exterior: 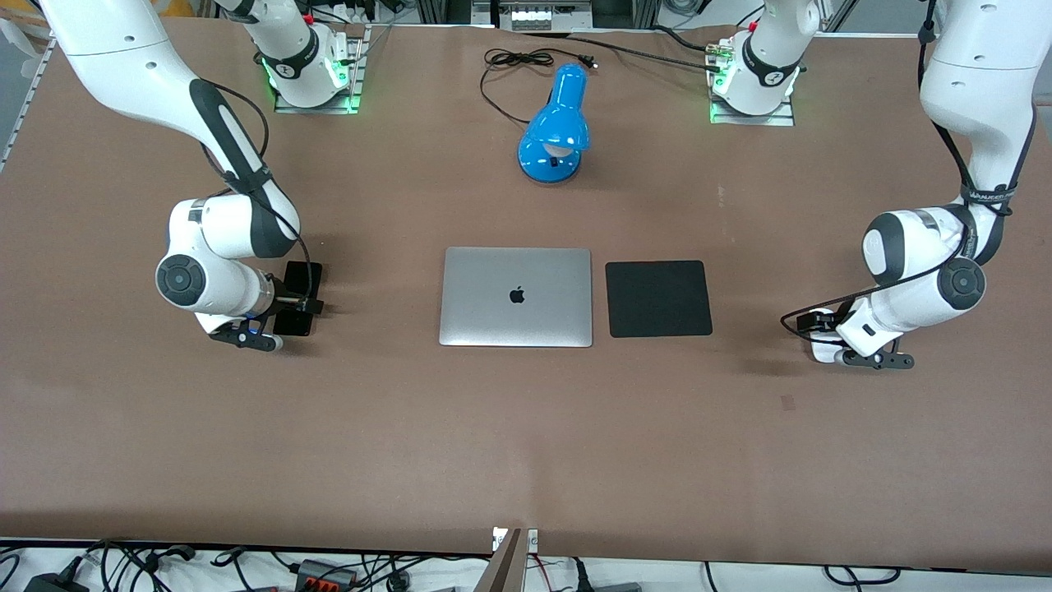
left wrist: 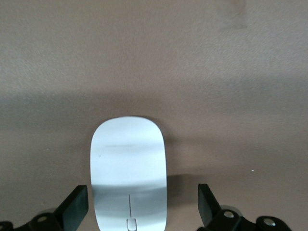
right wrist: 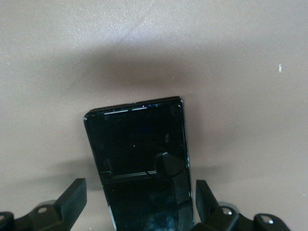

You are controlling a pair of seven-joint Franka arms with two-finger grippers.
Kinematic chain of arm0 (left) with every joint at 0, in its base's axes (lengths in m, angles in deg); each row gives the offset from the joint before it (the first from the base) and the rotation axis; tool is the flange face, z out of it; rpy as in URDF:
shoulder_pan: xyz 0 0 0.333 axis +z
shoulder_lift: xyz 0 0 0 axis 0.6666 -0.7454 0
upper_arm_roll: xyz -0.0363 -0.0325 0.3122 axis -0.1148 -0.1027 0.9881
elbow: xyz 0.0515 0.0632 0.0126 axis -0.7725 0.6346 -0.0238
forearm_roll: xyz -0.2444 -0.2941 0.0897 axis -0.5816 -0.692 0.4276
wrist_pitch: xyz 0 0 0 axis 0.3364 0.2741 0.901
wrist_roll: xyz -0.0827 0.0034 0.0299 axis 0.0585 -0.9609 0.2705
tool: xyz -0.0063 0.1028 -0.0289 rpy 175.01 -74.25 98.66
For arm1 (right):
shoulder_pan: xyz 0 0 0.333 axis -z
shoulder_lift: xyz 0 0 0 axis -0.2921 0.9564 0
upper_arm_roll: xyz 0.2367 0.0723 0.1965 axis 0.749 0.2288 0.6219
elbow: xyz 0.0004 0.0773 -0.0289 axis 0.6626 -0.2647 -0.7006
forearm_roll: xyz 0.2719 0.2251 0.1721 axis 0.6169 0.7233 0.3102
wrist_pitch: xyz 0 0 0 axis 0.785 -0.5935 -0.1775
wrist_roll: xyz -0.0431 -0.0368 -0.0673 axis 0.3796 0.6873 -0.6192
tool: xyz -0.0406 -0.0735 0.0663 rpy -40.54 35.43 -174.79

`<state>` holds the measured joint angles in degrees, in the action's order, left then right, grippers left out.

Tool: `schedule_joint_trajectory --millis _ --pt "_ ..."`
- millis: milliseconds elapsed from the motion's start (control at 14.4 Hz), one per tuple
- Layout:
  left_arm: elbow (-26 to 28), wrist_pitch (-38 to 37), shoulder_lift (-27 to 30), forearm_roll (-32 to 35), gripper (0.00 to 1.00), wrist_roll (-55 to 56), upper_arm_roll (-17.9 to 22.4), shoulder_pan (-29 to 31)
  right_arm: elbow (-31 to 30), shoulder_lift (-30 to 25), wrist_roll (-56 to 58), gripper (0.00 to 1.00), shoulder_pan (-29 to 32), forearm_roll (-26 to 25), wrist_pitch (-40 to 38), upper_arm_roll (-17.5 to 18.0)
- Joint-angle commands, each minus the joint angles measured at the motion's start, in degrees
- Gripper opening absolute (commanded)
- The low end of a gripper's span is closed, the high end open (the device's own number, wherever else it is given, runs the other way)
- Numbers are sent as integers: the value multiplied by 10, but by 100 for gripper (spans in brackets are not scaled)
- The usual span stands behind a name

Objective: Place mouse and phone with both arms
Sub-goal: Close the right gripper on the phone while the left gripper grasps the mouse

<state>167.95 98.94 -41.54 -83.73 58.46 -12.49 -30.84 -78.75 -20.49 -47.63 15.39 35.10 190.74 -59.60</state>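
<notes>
The white mouse (left wrist: 129,168) lies on the brown table toward the left arm's end. My left gripper (left wrist: 143,204) is open and low over it, one finger on each side with a gap at both; in the front view (exterior: 824,335) the hand hides most of the mouse. The black phone (right wrist: 139,154) lies flat toward the right arm's end and also shows in the front view (exterior: 299,281). My right gripper (right wrist: 139,197) is open and low over its nearer half, fingers straddling the phone's long edges, one finger very close to an edge.
A closed silver laptop (exterior: 516,296) lies mid-table with a square black pad (exterior: 657,298) beside it toward the left arm's end. A blue desk lamp (exterior: 555,131) with its black cord (exterior: 518,62) stands farther from the front camera, between the bases.
</notes>
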Motion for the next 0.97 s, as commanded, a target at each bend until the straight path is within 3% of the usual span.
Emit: schedule_joint_trajectory --millis 0,69,139,208,278,417,486,556,625,764,903 --pt "0 10 -7 10 100 -10 -3 13 -19 -8 -10 100 5 -9 18 3" --pt "-1 10 -8 10 100 -10 -3 13 -20 -8 -10 100 4 -9 19 3" --pt "-3 10 -8 10 91 -11 -3 14 -21 -8 -10 100 4 -9 22 3" --pt "-2 9 -6 10 65 -16 -3 15 -22 -8 -10 100 4 -10 24 3" --pt "-2 6 -5 10 55 -24 -3 16 -23 -6 -10 100 3 -10 25 3" --pt "-4 3 -3 10 40 -33 -4 14 -29 -6 -7 100 3 -10 36 3" --pt "-4 3 -3 10 39 -33 -4 14 -29 -6 -6 100 3 -10 36 3" --pt "-4 3 -3 9 38 -32 -5 15 -30 -7 -6 79 2 -10 36 3" --pt "-5 3 -1 9 35 -27 -6 14 -30 -11 -6 50 0 -10 36 3" --pt "-6 1 15 8 31 -19 -11 15 -28 -12 -5 26 -2 -10 35 3" --pt "-12 -46 51 8 30 -10 -21 8 -20 -12 -6 14 -23 -10 30 8"
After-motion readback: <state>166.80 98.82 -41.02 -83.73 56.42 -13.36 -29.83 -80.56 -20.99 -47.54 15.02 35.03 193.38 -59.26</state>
